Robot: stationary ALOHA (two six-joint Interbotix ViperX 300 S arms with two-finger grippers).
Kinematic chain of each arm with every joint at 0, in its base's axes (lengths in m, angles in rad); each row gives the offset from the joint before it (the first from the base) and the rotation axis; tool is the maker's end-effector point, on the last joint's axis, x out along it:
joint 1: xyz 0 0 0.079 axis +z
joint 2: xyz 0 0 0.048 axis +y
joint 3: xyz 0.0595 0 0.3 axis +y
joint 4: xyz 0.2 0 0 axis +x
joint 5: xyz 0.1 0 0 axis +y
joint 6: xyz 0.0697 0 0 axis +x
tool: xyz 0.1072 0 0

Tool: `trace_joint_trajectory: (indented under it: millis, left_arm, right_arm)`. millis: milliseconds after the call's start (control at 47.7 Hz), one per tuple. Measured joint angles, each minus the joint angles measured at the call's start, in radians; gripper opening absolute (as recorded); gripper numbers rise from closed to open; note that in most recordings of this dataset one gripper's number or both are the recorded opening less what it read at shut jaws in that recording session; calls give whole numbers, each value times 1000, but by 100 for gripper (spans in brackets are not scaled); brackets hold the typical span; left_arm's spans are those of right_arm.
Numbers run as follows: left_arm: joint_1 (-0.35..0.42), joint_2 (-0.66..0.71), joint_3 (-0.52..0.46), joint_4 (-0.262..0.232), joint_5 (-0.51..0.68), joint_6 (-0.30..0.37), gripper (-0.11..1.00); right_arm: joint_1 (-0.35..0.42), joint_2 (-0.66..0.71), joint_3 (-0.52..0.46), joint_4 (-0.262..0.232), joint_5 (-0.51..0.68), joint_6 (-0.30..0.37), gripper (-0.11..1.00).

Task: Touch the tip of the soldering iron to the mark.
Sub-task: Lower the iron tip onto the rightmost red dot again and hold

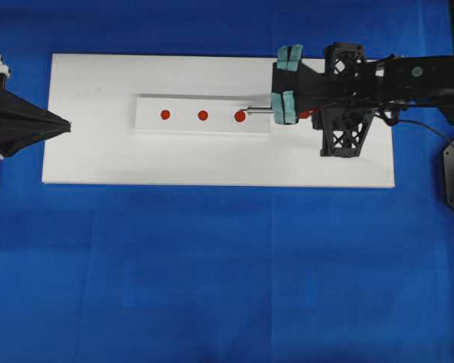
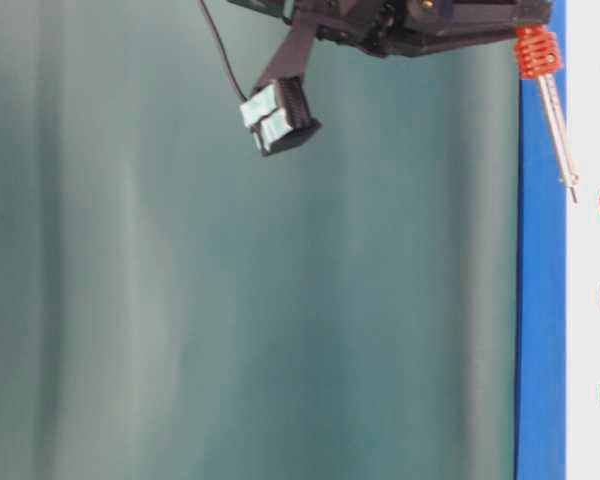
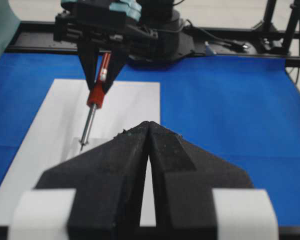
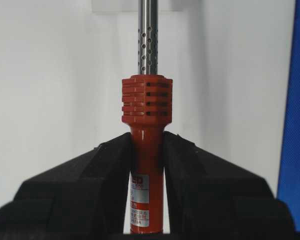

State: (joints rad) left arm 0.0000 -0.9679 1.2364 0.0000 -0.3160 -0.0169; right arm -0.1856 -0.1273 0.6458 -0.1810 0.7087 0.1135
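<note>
Red mark [image 1: 240, 116] is lying just ahead of the tip [image 1: 248, 110], along the soldering iron [image 4: 147, 150]'s long axis. The right tool [image 4: 147, 150] is pinching its handle; the left tool [image 3: 149, 150], pressed together, is sitting well apart.

The iron [image 4: 147, 165] has a red-orange handle and a silver shaft. Three red dots [image 1: 203, 116] mark a white strip [image 1: 147, 121] on the white board [image 1: 91, 151], over blue cloth [image 1: 227, 272].
</note>
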Motion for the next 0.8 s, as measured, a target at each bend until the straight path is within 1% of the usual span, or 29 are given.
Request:
trace_joint_trajectory:
  millis: [797]
  left_arm:
    - [2, 0, 0, 0, 0, 0, 0]
  right_arm:
    - [-2, 35, 14, 0, -14, 0, 6]
